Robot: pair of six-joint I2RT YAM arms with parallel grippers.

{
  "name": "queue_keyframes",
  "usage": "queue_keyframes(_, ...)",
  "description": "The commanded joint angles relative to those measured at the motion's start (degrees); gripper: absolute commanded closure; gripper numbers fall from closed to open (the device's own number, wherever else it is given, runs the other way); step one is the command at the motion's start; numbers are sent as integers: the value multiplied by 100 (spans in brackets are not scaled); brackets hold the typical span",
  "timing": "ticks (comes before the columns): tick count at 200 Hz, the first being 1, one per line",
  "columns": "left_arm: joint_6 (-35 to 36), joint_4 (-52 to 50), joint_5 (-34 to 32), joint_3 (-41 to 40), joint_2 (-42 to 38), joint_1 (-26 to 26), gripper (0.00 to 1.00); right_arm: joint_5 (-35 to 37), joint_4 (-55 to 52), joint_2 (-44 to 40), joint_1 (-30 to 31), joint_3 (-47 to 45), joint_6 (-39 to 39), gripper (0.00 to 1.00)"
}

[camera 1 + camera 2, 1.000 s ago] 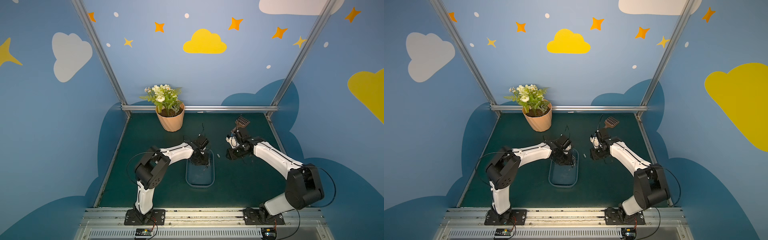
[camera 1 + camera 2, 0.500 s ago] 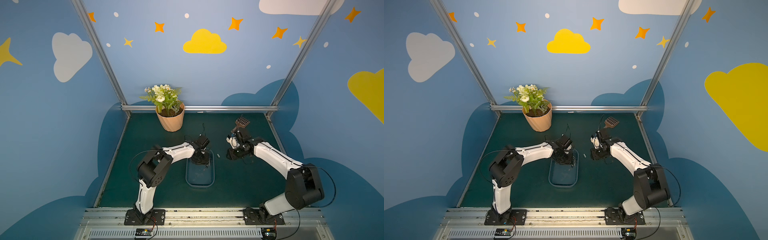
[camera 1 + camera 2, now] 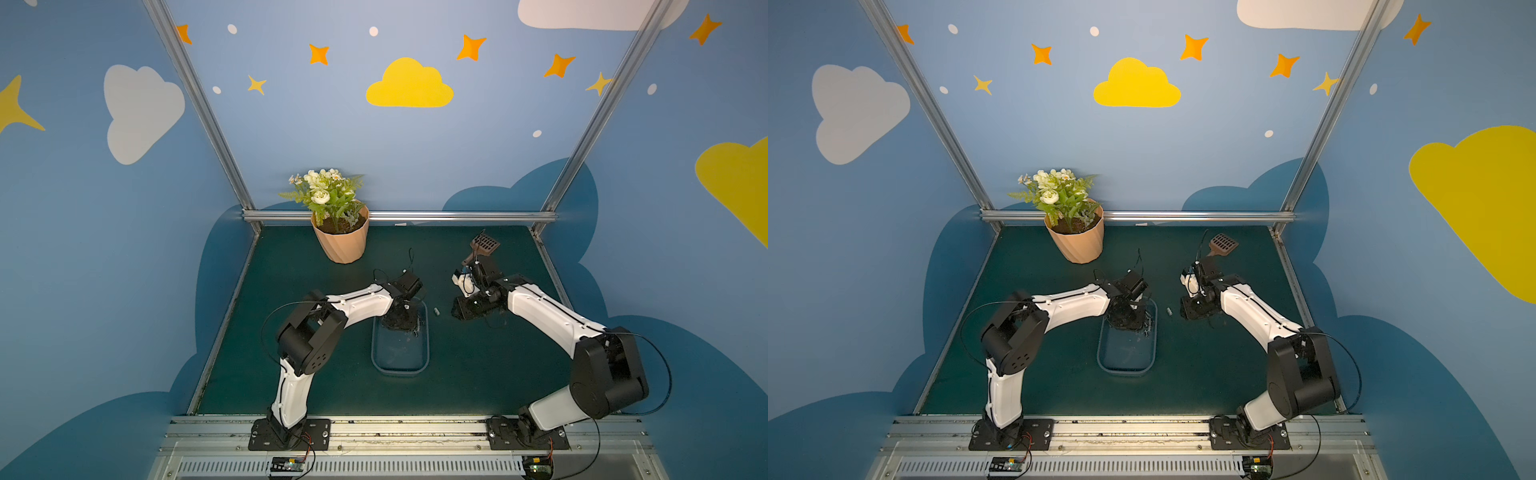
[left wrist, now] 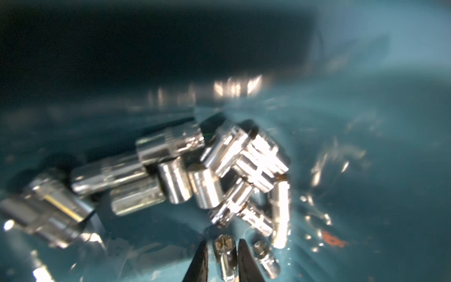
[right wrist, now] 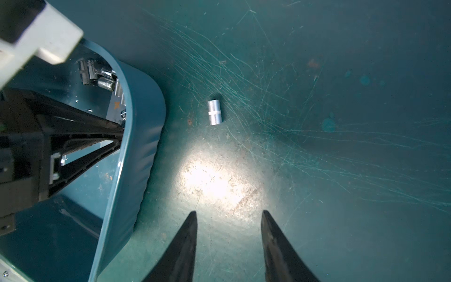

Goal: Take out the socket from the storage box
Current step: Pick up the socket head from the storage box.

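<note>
A: The socket (image 4: 225, 254) is lying on the floor of the storage box (image 3: 400, 372), at its far end, beside a pile of sockets (image 4: 207, 171).
B: Left gripper (image 4: 223, 241)?
A: It is reaching into the box, jaws standing narrow on either side of that socket; whether they are pinching it cannot be told. An orange mark (image 4: 330, 240) on the box floor is showing too blurred to read.
B: Right gripper (image 5: 228, 212)?
A: It is hovering with fingers apart, holding nothing, over the scratched dark green mat (image 5: 317, 171). A loose socket (image 5: 214, 116) is lying just beside the box.
B: Room?
A: Blue walls (image 3: 415, 166) are carrying a yellow cloud (image 3: 409, 85); a peach flowerpot (image 3: 340, 245) is standing at the back.
</note>
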Motion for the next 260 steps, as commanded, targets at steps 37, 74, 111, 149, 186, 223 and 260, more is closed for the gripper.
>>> queue_keyframes(37,190,-504,-199,75,203,-111,76,-102,84,-36,-35,-91,74,57)
queue_keyframes(74,260,-487,-205,158,286,-171,82,-95,76,-22,-44,-95,82,57)
queue_keyframes(111,286,-555,-247,181,269,-165,84,-129,68,-83,-43,-61,101,57)
queue_keyframes(149,312,-599,-456,211,-66,-173,86,-121,24,-126,-44,-48,89,57)
queue_keyframes(186,463,-832,-668,537,-499,-148,86,-121,11,-151,-40,-33,94,57)
queue_keyframes(223,559,-1197,-1117,811,-994,-37,86,-138,13,-160,-44,-58,93,57)
queue_keyframes(260,733,-1339,-1340,673,-1669,424,86,-159,32,-172,-44,-73,89,56)
